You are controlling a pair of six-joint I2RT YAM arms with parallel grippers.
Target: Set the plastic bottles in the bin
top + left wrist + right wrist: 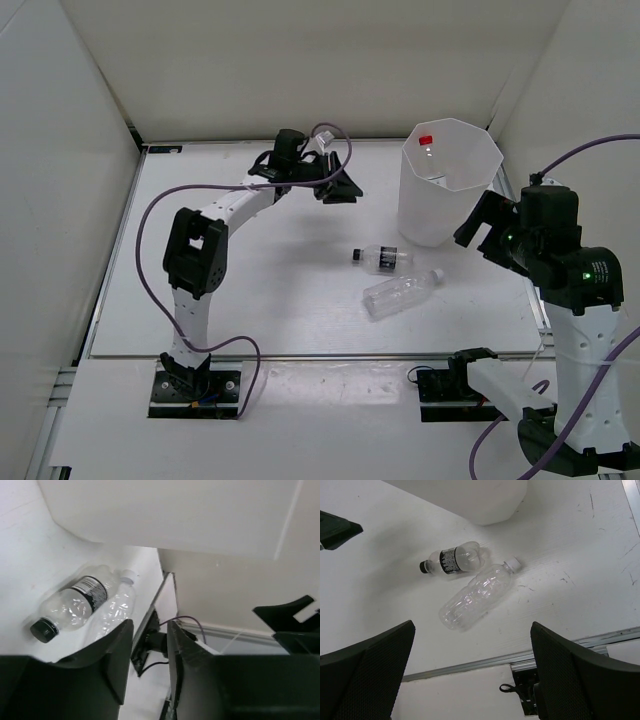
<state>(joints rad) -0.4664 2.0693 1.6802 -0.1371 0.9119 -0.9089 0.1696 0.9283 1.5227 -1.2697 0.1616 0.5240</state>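
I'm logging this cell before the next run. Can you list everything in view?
bin: one, translucent white, far right of the table
red-capped bottle: one, only its cap clear, inside the bin
black-capped bottle: one, clear with a dark label, lying in front of the bin
white-capped bottle: one, clear, lying beside the black-capped one
table: one, white
cables: two, purple, one per arm
left gripper: black, far middle of the table, jaws narrowly apart, empty
right gripper: black, beside the bin, wide open, empty

One black-capped bottle (381, 258), one clear bottle (402, 293), one red cap (426, 139), one bin (440, 215), two grippers: left gripper (340, 189), right gripper (478, 226).
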